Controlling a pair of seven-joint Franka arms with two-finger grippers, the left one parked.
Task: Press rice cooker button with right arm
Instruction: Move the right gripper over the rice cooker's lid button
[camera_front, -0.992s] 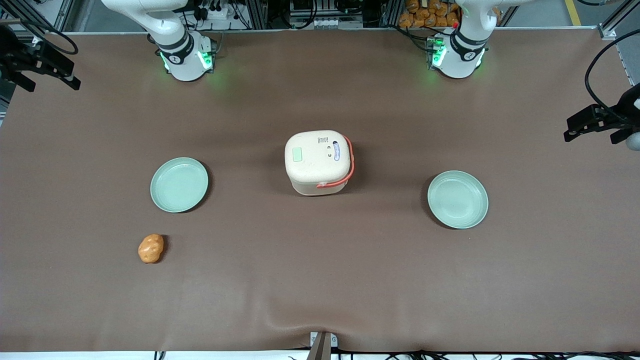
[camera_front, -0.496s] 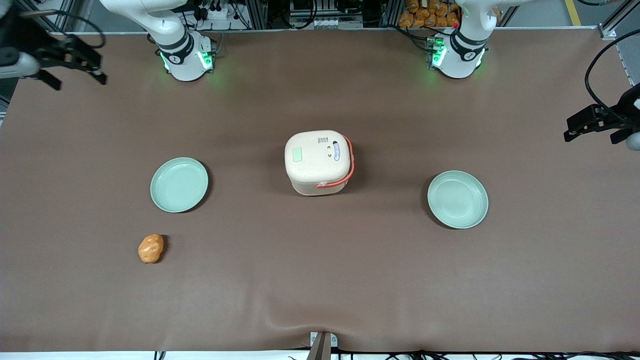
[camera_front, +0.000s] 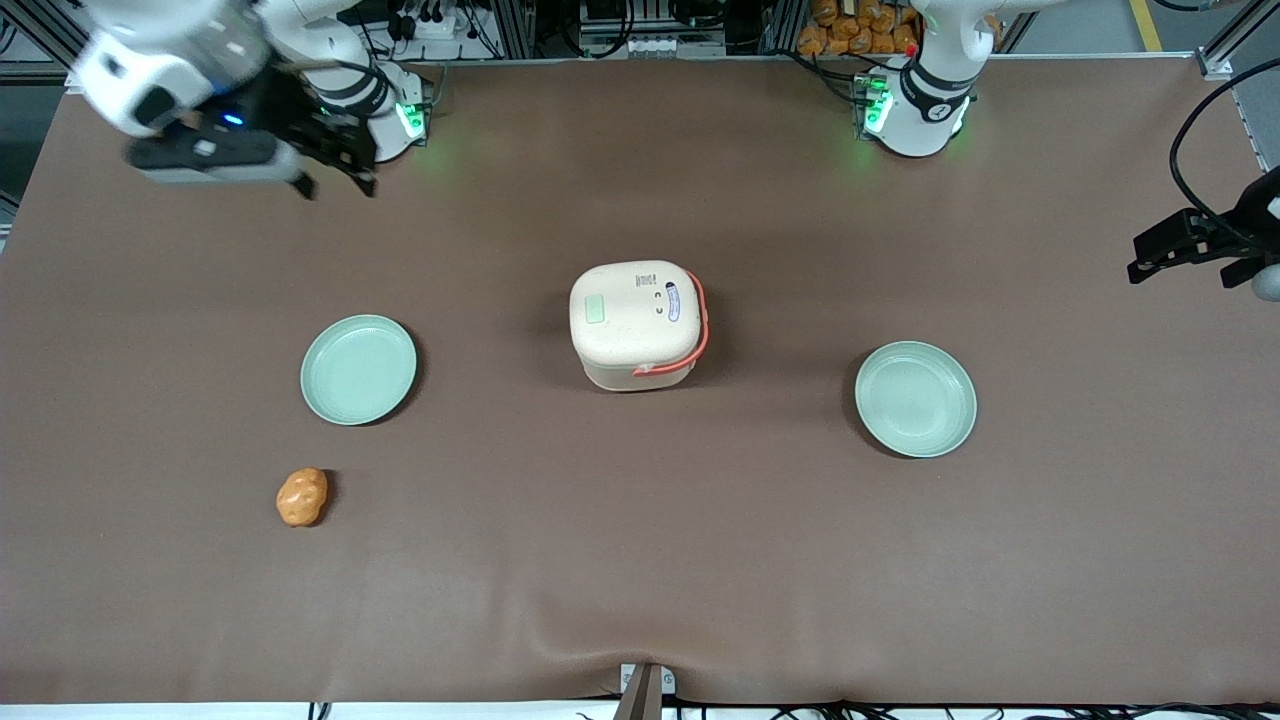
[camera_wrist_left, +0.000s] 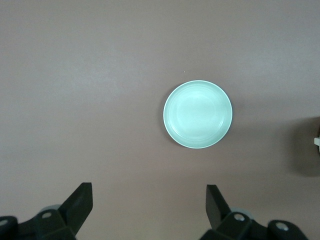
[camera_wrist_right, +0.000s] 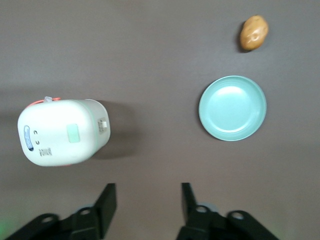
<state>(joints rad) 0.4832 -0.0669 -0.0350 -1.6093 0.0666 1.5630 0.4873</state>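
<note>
The right arm (camera_front: 170, 60) has its gripper (camera_front: 335, 165) high above the brown table cover (camera_front: 640, 560), close to its own green-lit base (camera_front: 395, 115) at the working arm's end. The fingers (camera_wrist_right: 106, 202) stand well parted with nothing between them. The rice cooker (camera_front: 634, 325) sits well apart from the gripper, nearer the front camera and toward the middle of the table, lid shut and coral handle (camera_front: 695, 335) folded down its side. The pale green button (camera_front: 595, 309) on the cream lid is untouched; in the wrist view it shows plainly (camera_wrist_right: 74, 133) on the cooker (camera_wrist_right: 62, 132). A green plate (camera_front: 358, 369) lies below the gripper and nearer the camera, and the orange potato (camera_front: 301, 496) nearer still. A second plate (camera_front: 915, 398) rests toward the parked arm's end.
</note>
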